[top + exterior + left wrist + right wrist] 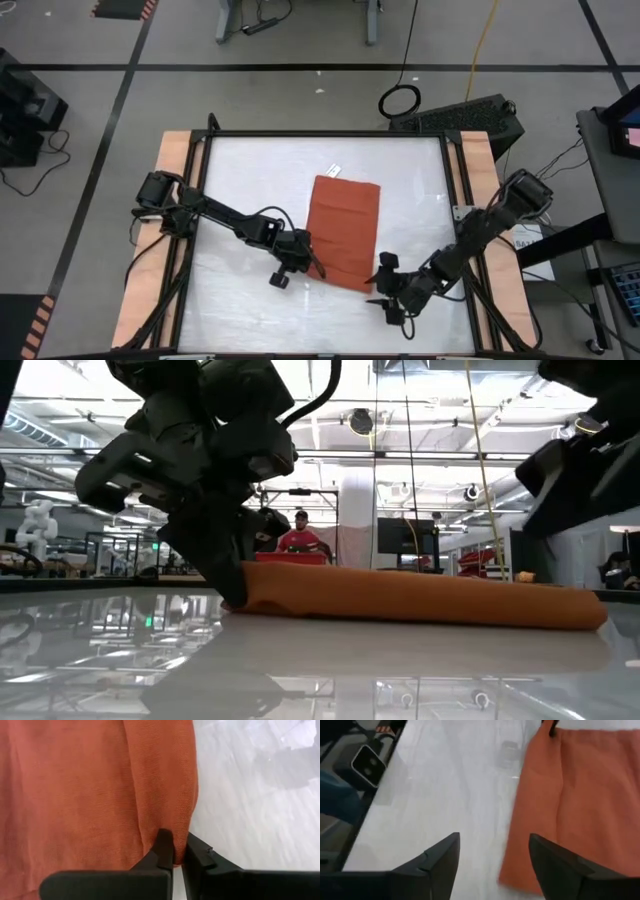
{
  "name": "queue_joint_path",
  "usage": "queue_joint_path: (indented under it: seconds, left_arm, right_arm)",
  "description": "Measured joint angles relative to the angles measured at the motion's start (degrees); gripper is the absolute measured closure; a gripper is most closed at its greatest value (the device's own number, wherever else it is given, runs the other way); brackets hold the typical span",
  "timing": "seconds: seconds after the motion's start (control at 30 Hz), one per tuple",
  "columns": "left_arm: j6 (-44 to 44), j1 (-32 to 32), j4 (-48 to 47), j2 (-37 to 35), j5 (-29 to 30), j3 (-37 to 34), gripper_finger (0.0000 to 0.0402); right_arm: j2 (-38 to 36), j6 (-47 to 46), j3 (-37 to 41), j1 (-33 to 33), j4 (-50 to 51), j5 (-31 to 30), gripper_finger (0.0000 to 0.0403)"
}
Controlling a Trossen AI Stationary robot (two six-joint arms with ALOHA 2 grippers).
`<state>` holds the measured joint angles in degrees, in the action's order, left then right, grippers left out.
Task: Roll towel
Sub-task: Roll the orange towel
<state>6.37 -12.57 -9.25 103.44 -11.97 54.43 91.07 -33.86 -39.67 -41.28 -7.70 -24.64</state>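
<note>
On your left, the left gripper point(312, 262) sits at the near left corner of the towel point(345, 228), with its fingers point(165, 847) pinched narrow on the cloth edge. The rust-orange towel lies flat on the white table point(240, 190), near its centre, with a small white tag point(333, 170) just beyond its far edge. On your right, the right gripper point(378, 288) moves above the table just off the towel's near right corner, its jaws about half open and holding nothing. In the low view, a person in red point(301, 536) stands far behind the table
</note>
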Motion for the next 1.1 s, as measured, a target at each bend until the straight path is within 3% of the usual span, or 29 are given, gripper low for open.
queue_joint_path:
  seconds: [0.3,0.5,0.63,0.77,0.83,0.93,1.1]
  left_arm:
    - [-0.3,0.3,-0.1,0.0,-1.4,0.0,0.0386]
    - [-0.3,0.3,-0.3,0.0,-1.4,0.1,0.0387]
    - [-0.3,0.3,-0.5,0.0,-1.4,0.1,0.0387]
    - [-0.3,0.3,-0.7,0.0,-1.5,0.1,0.0387]
    - [-0.3,0.2,-0.7,0.0,-1.5,0.1,0.0387]
    - [-1.4,0.1,-0.9,0.0,-1.5,0.2,0.0387]
    - [-4.2,0.1,-2.4,-0.1,-1.7,0.3,0.0387]
  right_arm:
    - [8.4,1.6,-4.5,0.0,0.7,-4.0,0.0216]
    - [11.9,-5.8,-5.9,-0.1,6.7,-4.5,0.0249]
    - [12.3,-8.5,-6.1,-0.4,7.8,-5.2,0.0297]
    - [11.9,-11.0,-6.1,-0.4,10.2,-5.4,0.0369]
    - [11.4,-11.6,-6.1,-0.4,10.7,-4.6,0.0393]
    - [9.6,-13.9,-6.0,-0.1,12.2,-2.8,0.0393]
    - [6.3,-16.4,-5.7,2.5,12.9,6.1,0.0400]
